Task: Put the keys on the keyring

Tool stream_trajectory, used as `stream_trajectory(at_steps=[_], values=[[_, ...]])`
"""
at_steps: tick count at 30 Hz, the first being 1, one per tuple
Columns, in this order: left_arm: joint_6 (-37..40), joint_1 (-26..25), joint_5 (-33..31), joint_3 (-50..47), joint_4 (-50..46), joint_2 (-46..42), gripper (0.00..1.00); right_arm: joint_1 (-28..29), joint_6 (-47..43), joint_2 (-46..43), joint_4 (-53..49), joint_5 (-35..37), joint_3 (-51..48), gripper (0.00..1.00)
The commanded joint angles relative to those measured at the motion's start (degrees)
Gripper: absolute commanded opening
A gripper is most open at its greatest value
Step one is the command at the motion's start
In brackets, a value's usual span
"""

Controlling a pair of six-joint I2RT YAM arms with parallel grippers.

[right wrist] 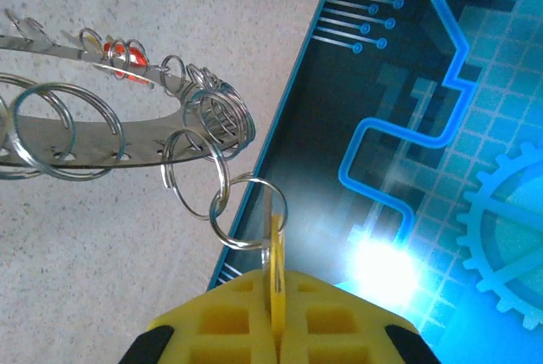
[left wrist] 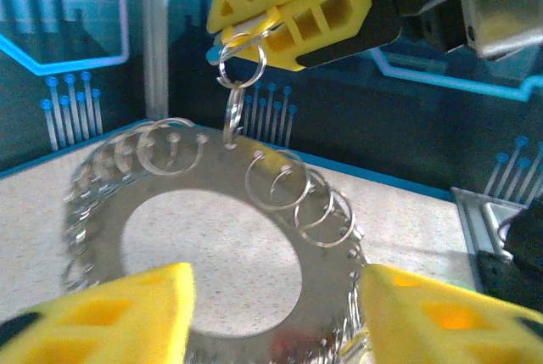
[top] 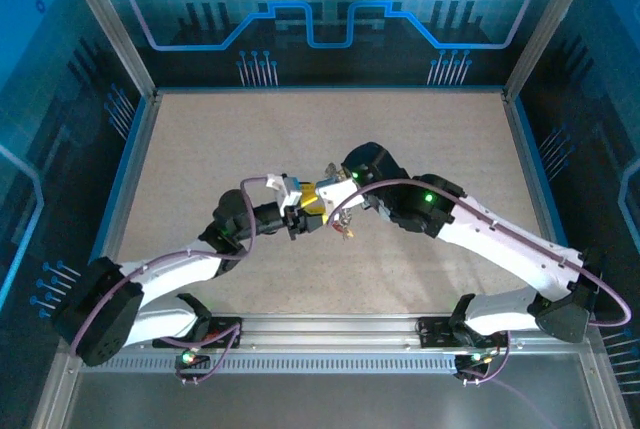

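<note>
Two hands meet: left hand (left wrist: 276,283) spread beside the keyring (left wrist: 212,170), right hand (right wrist: 277,289) clenched on a key (right wrist: 276,249).

Left pincer fingers (left wrist: 144,313) hide the lower rim of the keyring (left wrist: 212,173).

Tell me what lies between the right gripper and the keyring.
Two linked split rings bridge it: the first split ring runs through the key pinched by the right gripper, and the second split ring hooks through the keyring. The right wrist view shows this.
</note>
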Motion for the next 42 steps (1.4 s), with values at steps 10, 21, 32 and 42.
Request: stream_trajectory(at_steps=[10, 21, 32, 42], values=[[-15.0, 14.2, -31.9, 0.5, -33.9, -15.5, 0.92, -2.0, 7.1, 6.6, -8.8, 0.8, 6.6, 0.00], [-26.3, 25.8, -32.3, 0.1, -40.6, -19.5, 0.99, 1.1, 23.7, 19.5, -20.3, -4.9, 16.9, 0.00], [-28.4, 27.1, -30.3, -0.5, -37.6, -15.2, 0.99, -2.3, 26.1, 25.9, -18.3, -11.4, 16.6, 0.00], [-28.4, 27.2, -30.1, 2.3, -41.9, -11.5, 0.99, -11.4, 25.6, 24.0, -14.9, -14.3, 7.6, 0.00]])
